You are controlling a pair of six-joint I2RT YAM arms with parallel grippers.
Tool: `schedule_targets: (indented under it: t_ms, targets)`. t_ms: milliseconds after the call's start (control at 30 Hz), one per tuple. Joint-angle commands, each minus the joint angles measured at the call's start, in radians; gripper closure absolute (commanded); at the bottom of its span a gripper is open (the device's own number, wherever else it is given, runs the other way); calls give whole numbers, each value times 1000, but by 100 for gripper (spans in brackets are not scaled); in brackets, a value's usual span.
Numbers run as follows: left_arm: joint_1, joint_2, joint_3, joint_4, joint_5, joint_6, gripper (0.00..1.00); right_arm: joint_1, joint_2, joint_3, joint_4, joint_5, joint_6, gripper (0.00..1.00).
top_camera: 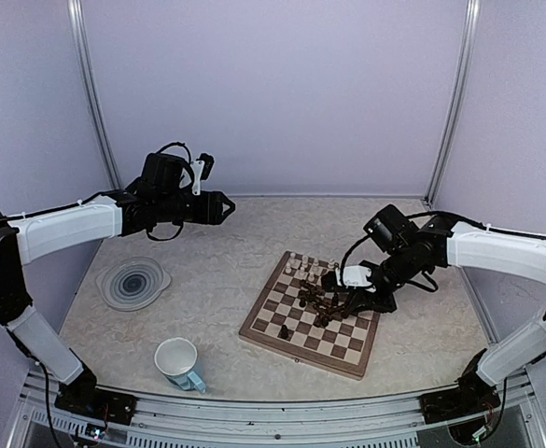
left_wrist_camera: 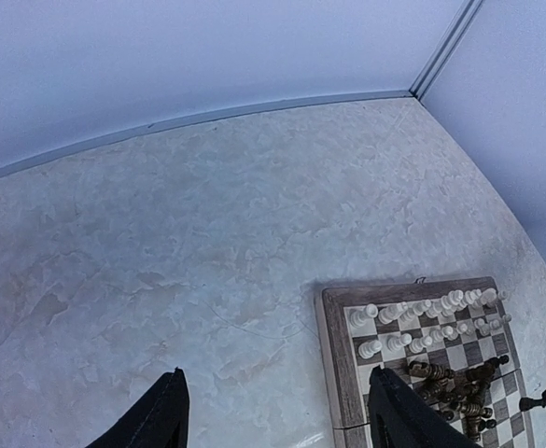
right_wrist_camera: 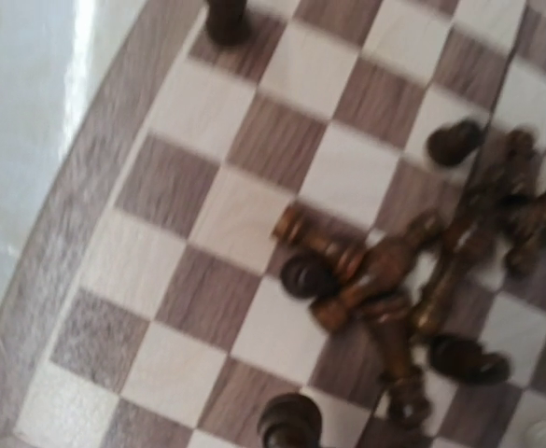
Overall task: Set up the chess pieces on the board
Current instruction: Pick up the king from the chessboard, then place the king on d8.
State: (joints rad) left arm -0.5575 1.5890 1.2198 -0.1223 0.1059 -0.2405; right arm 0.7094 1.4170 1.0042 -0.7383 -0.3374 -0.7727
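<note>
Chess pieces (right_wrist_camera: 385, 280) of the dark set lie toppled in a tangled heap mid-board. The cream pieces (left_wrist_camera: 422, 313) stand in two rows along the far side of the board (top_camera: 301, 355). The right gripper (top_camera: 335, 301) hangs over the heap, and I cannot tell whether its jaws are spread. The left gripper (left_wrist_camera: 275, 378), fingers spread, hovers well apart over the table. It looks best to take a piece at the heap's edge, pinch its stem and lift straight, so neighbours don't roll.

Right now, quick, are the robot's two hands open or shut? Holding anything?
Left gripper: open, holding nothing.
Right gripper: cannot tell; it is over the heap of dark chess pieces, and its fingers do not show clearly.
</note>
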Motion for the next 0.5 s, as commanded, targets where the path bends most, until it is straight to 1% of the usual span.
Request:
schedule_targets:
  t_ms: [0,100,233,467]
  targets:
    - [-8,5,27,-9,14,9,35,-33,-34,61,-32,-89,18,100]
    - [-10,3,28,-9,14,9,34,-52,-38,89,-31,-145,36,99]
    - [-13,3,30,-12,14,12,34,-51,-21,79,-23,-205,32,99]
    - [-13,5,32,-18,4,20,34,30,29,46,9,-163,11,99]
